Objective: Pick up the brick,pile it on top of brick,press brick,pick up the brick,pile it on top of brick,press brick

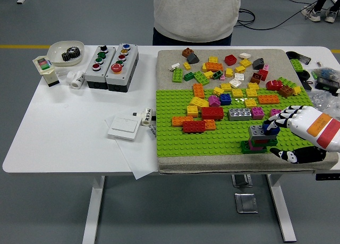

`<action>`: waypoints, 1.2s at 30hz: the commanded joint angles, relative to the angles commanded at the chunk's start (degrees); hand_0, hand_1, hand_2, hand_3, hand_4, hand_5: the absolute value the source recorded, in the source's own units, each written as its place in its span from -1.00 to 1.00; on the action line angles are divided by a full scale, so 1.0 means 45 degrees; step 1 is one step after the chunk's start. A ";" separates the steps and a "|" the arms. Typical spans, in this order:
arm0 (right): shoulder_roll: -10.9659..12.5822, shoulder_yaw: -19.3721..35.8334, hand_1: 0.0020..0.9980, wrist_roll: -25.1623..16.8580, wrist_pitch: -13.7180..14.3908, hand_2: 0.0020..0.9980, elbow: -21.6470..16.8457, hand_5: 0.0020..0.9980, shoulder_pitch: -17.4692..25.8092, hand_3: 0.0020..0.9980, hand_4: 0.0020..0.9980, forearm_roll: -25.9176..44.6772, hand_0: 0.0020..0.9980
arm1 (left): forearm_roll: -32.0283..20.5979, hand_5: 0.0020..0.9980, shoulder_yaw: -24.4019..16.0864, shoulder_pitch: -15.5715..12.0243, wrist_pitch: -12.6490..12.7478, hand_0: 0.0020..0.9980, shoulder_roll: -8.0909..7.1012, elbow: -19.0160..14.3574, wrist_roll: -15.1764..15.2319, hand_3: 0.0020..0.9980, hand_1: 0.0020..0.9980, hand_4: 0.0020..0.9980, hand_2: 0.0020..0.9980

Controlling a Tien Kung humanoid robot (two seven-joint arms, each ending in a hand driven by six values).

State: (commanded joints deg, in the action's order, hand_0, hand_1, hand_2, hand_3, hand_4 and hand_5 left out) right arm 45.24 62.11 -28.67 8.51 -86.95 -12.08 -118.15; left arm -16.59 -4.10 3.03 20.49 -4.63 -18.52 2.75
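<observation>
1. My right hand [287, 128] sits at the green baseplate's [175, 137] right edge, fingertips [277, 118] curled onto the blue brick [271, 128].
2. That brick tops the small stack [258, 139], directly left of my palm.
3. I'd judge pressing comes straight down.

Bricks [212, 113] — glossy moulded plastic. Green baseplate [175, 143] — studded plastic, on coarse grey cloth mat [170, 60]. Table [64, 132] — smooth, matt white. Right hand [289, 122] — glossy white shell.

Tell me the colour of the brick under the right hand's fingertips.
Blue brick, seen in the head view.
</observation>
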 joint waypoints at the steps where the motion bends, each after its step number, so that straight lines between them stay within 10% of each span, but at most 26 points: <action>1: -0.0006 0.0015 0.32 0.0002 0.0000 0.42 0.0010 -0.13 0.0016 0.16 0.40 -0.0011 0.37 | 0.0003 0.22 -0.0001 0.0000 0.0000 0.24 0.0000 -0.0001 0.0000 0.11 0.45 0.13 0.38; 36: -0.0051 0.0073 0.31 0.0103 -0.0071 0.42 0.0176 -0.16 0.0142 0.17 0.42 -0.0203 0.34 | -0.0017 0.23 0.0010 0.0026 0.0011 0.24 0.0006 -0.0008 -0.0005 0.11 0.45 0.13 0.38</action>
State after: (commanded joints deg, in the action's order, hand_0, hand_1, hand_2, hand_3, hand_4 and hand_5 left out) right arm 45.01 62.44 -28.21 8.19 -86.16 -11.44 -119.06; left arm -16.67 -4.06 3.15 20.54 -4.60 -18.56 2.73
